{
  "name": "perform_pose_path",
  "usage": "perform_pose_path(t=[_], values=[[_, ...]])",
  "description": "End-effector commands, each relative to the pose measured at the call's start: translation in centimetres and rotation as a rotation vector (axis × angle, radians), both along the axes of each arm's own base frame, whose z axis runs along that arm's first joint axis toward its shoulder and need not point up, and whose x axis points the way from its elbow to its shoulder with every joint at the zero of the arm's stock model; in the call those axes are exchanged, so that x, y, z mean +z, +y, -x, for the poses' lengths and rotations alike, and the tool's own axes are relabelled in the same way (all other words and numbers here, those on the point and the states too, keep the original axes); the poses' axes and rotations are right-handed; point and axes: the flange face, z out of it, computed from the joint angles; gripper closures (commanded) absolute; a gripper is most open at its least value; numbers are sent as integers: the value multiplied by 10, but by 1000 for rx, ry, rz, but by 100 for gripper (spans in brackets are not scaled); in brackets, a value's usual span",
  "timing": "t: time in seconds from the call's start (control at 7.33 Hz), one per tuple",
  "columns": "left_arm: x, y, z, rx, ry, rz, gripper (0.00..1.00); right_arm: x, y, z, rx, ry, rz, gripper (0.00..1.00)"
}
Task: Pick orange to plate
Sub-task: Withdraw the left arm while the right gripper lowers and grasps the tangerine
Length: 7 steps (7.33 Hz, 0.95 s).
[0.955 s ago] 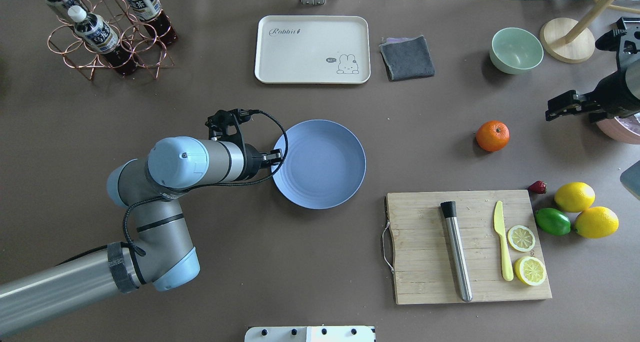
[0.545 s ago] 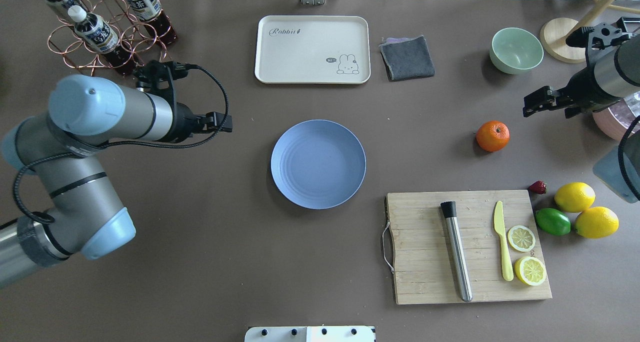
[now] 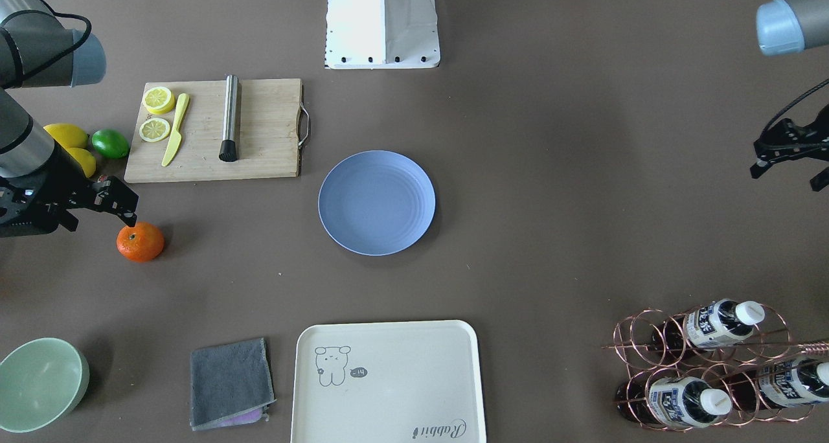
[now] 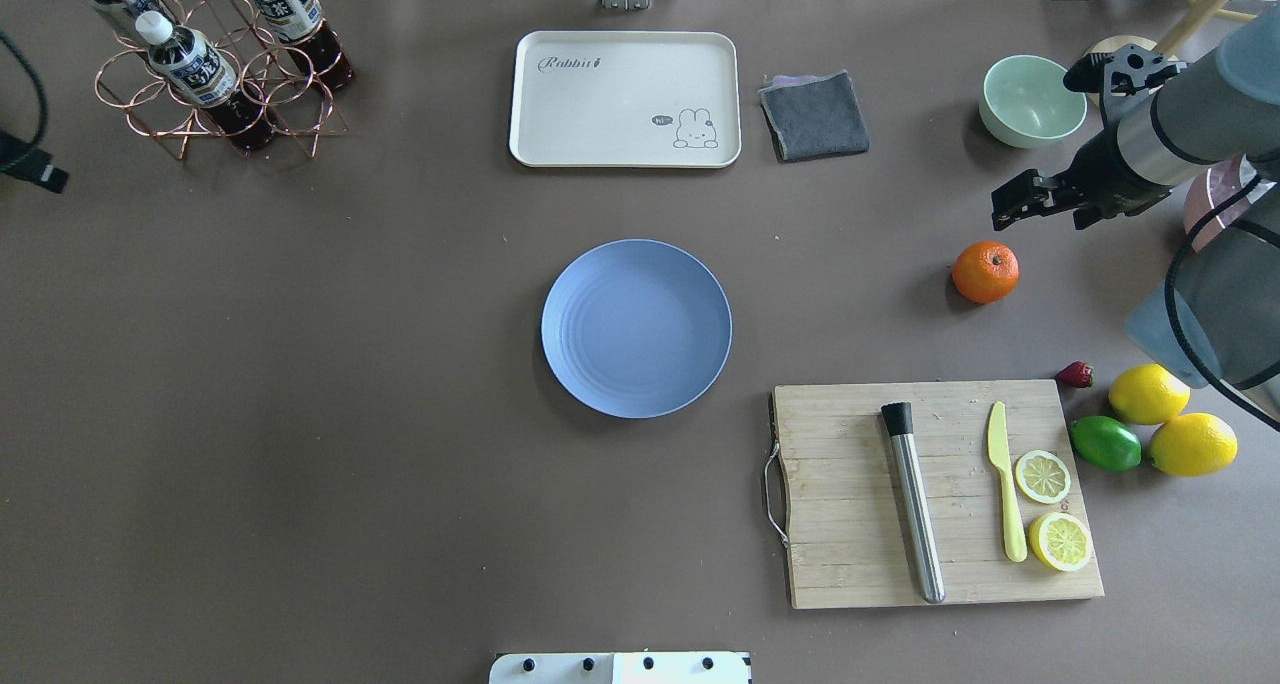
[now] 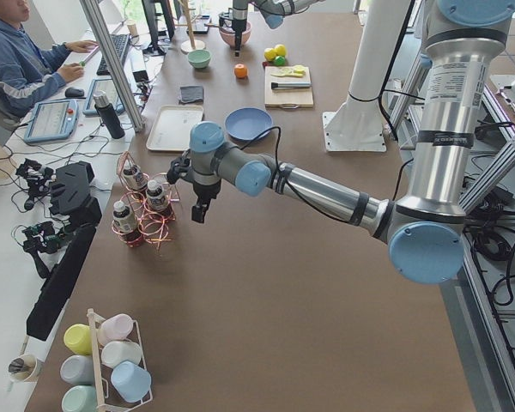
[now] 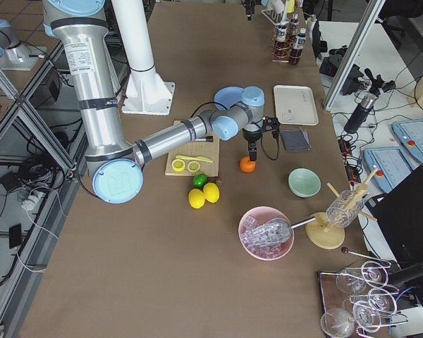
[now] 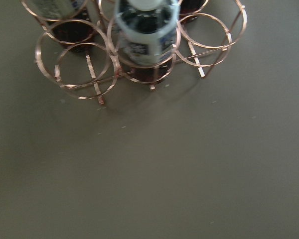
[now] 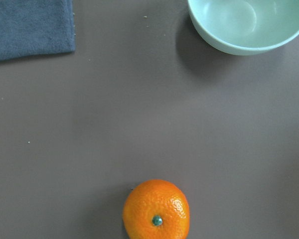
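The orange lies on the brown table right of centre, also seen in the front view and low in the right wrist view. The periwinkle plate sits bare in the middle of the table, far to the orange's left. My right gripper hovers just behind and slightly right of the orange, apart from it, and looks open with nothing held. At the table's far left edge, my left gripper hangs in front of the bottle rack, open and holding nothing.
A cutting board with a muddler, a knife and lemon slices lies in front of the orange. Two lemons and a lime sit beside it. A green bowl, grey cloth, cream tray and bottle rack line the back.
My left arm has pulled away from the plate's left rim to the far left edge. My right gripper has moved leftward to just behind the orange.
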Motion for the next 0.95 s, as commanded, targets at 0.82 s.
perform_pose_path(t=[0.82], values=[[67, 33, 44, 31, -14, 58, 2, 71, -12, 70, -58, 74, 33, 0]])
